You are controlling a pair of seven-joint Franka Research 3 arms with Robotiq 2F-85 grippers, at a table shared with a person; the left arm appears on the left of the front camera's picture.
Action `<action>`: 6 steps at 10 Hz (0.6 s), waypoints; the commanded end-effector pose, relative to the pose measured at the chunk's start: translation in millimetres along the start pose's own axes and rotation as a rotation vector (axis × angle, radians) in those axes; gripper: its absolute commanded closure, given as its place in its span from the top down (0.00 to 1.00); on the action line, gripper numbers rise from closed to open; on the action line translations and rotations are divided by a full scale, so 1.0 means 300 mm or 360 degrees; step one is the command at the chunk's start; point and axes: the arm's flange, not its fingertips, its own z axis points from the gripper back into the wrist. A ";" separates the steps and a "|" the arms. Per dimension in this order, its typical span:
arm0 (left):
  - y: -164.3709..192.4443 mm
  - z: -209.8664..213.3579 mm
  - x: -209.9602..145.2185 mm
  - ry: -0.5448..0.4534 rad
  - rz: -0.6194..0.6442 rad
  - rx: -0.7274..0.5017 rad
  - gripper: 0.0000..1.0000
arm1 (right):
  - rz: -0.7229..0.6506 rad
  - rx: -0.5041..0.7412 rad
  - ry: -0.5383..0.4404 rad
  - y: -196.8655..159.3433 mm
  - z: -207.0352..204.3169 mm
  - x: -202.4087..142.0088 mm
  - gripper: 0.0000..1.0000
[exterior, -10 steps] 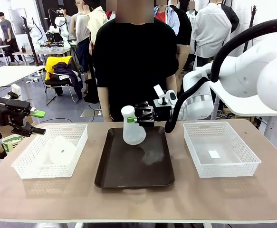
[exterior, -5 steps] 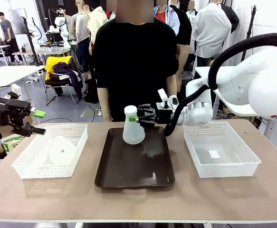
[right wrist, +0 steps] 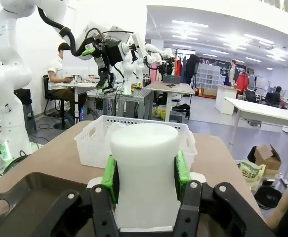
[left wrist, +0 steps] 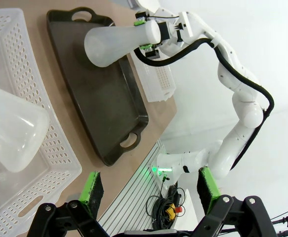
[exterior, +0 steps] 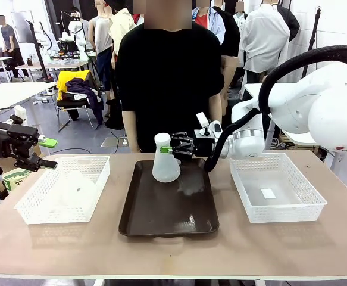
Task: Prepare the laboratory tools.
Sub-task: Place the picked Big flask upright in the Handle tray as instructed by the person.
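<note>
Right gripper [exterior: 168, 150] is clamping one Erlenmeyer flask [exterior: 165, 168] upright on the tray [exterior: 167, 210]; second flask [exterior: 78, 189] is waiting left of it, left gripper [exterior: 46, 153] gaping empty.

The right arm [exterior: 316, 107] is reaching in from the right side, and the right gripper [exterior: 169, 150] is pinching the flask [exterior: 165, 165] by its neck (green pads [right wrist: 110, 178] seemingly pressing both sides). The left gripper [exterior: 47, 153] is hovering at the left edge, jaws standing wide apart.
</note>
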 end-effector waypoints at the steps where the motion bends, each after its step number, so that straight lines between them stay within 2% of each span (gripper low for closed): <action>1: -0.003 0.006 0.000 -0.0011 -0.0006 -0.0008 1.00 | -0.0062 -0.0014 -0.0004 -0.034 -0.009 0.004 0.75; 2: -0.003 0.006 0.000 -0.0011 -0.0006 -0.0008 1.00 | -0.0086 -0.0016 0.0013 -0.034 -0.011 0.003 0.94; 3: -0.003 0.006 0.000 -0.0011 -0.0006 -0.0008 1.00 | -0.0105 -0.0012 0.0021 -0.035 -0.015 -0.002 1.00; 6: -0.003 0.006 0.000 -0.0011 -0.0006 -0.0008 1.00 | -0.0120 -0.0040 0.0105 -0.018 -0.011 0.014 1.00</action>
